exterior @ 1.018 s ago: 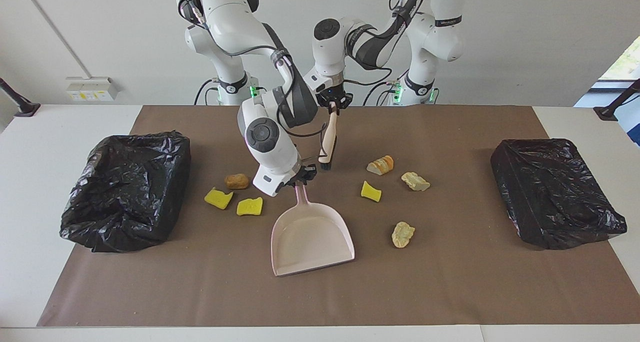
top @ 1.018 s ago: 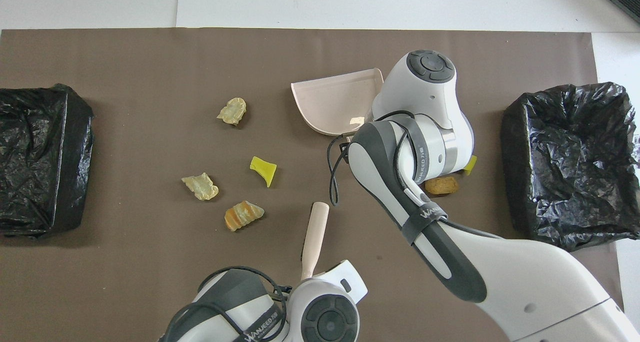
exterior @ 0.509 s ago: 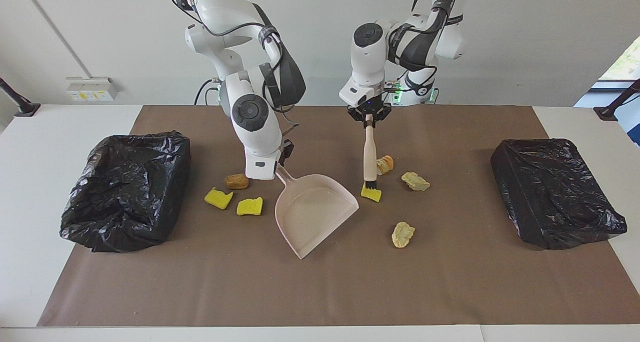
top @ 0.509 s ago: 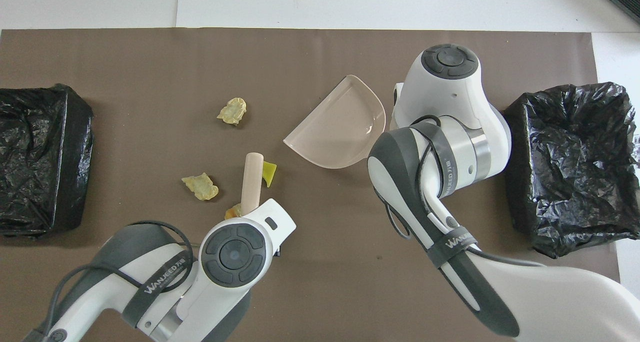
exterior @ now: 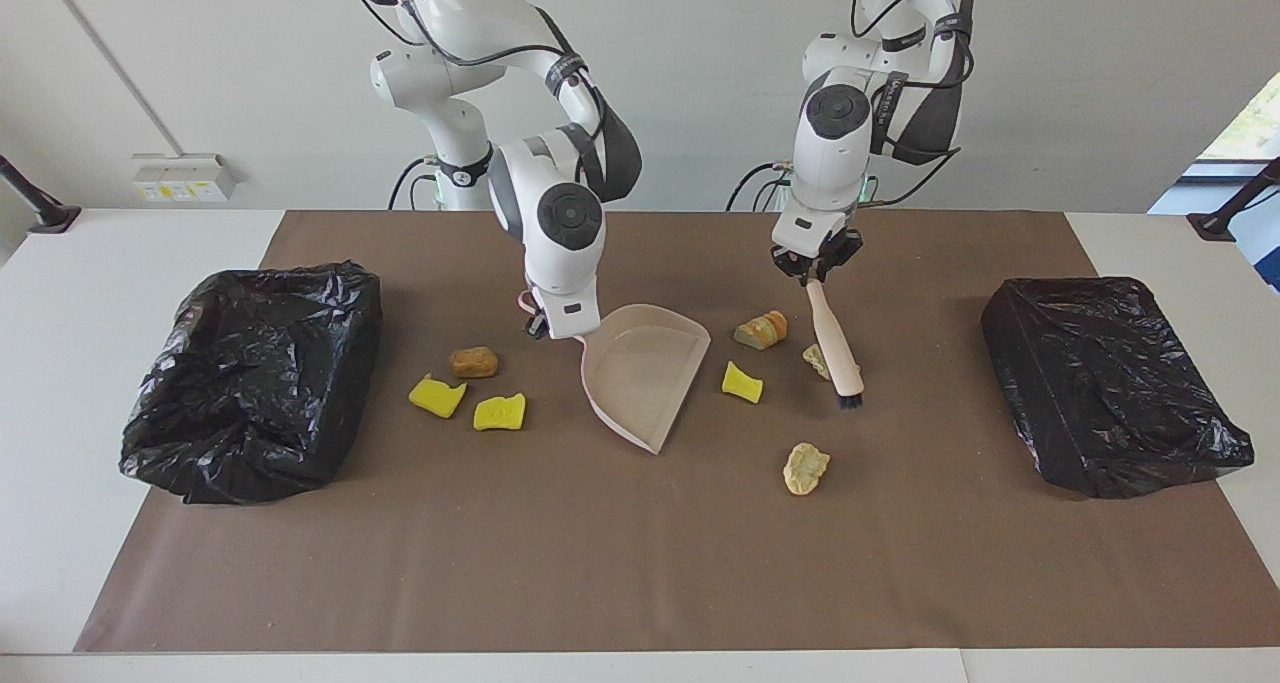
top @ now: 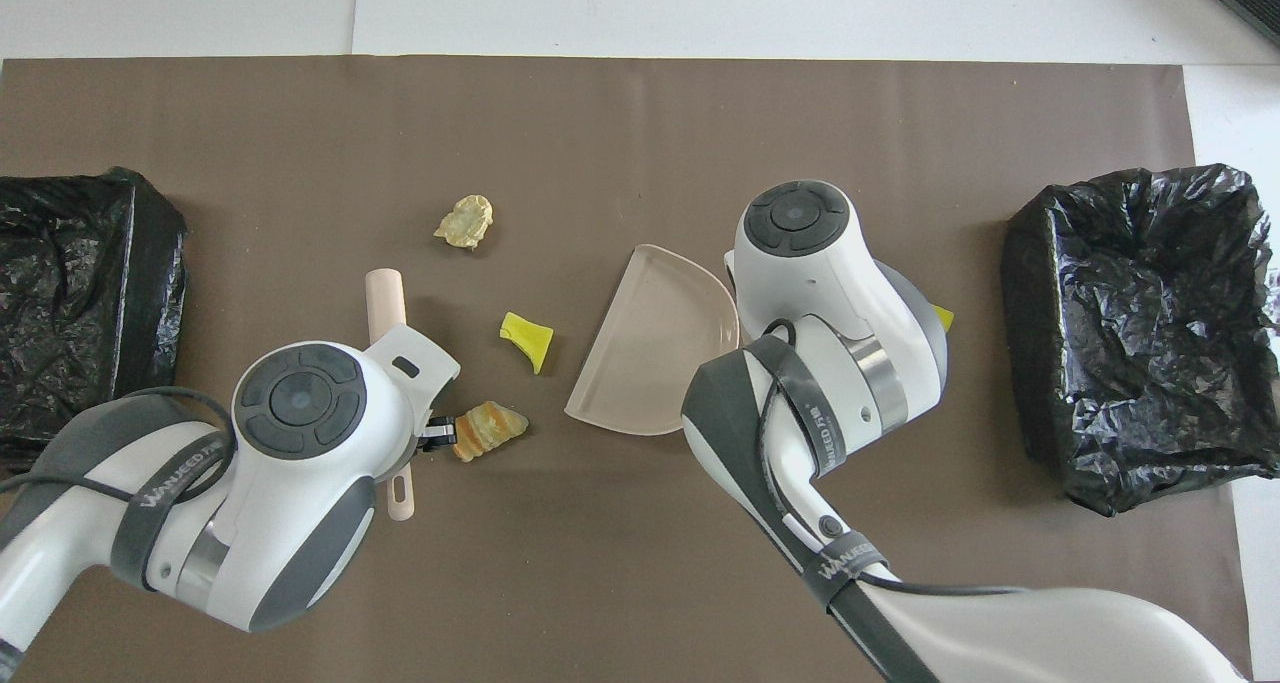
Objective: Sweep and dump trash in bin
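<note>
Your right hand (exterior: 545, 325) grips the pink dustpan (exterior: 645, 373) at frame centre, mouth tipped toward the yellow sponge scrap (exterior: 742, 382); your left hand (exterior: 812, 268) clamps the hand brush (exterior: 836, 344), bristles beside the scrap, poised to sweep it in.

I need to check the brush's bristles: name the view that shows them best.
The facing view: the brush hangs slanted from the left gripper, dark bristles showing at its lower end. Overhead, the left arm hides most of it, bristles unseen.
</note>
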You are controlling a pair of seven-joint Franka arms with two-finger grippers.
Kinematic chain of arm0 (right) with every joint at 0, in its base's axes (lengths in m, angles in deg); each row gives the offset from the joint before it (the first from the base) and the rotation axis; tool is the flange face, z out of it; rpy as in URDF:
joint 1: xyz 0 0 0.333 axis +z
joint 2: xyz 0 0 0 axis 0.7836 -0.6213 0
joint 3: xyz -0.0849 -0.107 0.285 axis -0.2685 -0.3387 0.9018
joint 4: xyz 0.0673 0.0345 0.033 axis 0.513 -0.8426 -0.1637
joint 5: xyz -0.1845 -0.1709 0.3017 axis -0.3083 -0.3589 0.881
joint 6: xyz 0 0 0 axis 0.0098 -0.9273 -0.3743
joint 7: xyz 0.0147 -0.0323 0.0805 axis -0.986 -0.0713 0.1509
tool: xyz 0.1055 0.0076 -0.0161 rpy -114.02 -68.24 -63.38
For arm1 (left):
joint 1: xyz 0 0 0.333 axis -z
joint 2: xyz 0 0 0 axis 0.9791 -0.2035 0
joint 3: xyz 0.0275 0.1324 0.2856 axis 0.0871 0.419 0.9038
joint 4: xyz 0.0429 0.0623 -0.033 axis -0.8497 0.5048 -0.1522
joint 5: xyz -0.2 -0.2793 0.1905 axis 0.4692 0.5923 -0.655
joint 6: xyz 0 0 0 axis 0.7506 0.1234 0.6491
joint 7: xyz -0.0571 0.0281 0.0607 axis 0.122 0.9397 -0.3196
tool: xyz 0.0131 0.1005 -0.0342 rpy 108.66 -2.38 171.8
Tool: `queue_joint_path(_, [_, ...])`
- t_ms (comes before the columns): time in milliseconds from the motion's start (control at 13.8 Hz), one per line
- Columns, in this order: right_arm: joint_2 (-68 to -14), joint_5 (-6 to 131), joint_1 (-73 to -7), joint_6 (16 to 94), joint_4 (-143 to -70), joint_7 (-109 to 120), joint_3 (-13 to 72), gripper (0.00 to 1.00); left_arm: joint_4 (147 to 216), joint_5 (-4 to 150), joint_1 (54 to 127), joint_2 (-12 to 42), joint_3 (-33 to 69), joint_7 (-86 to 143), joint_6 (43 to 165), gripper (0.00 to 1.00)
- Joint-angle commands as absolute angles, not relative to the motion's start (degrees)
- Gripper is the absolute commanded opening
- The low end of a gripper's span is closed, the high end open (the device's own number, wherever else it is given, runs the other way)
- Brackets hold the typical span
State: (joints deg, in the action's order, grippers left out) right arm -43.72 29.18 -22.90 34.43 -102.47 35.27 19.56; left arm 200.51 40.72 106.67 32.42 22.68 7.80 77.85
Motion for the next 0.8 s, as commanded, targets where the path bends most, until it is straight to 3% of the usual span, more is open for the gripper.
queue_joint_path(0, [-41.5,27.1,-22.2,36.6,-106.1,38.0,19.9,0.00,205.2,39.5,104.5,35.4,21.9,3.6,79.2,0.00])
queue_joint_path(218, [-40.7,27.0,-20.7,36.7,-107.4,37.2,19.9,0.00,211.6,39.6,104.0,38.8,21.8,1.8,86.2,0.00])
queue_joint_path(509, [-39.8,27.3,-19.5,41.0,-110.6,36.9,19.9,0.00,211.5,41.2,103.2,37.3,21.9,2.1,90.3,0.00])
queue_joint_path(727, [-39.8,27.2,-19.3,41.0,-110.6,36.9,19.8,0.00,210.8,45.1,103.1,33.3,21.8,4.3,94.8,0.00])
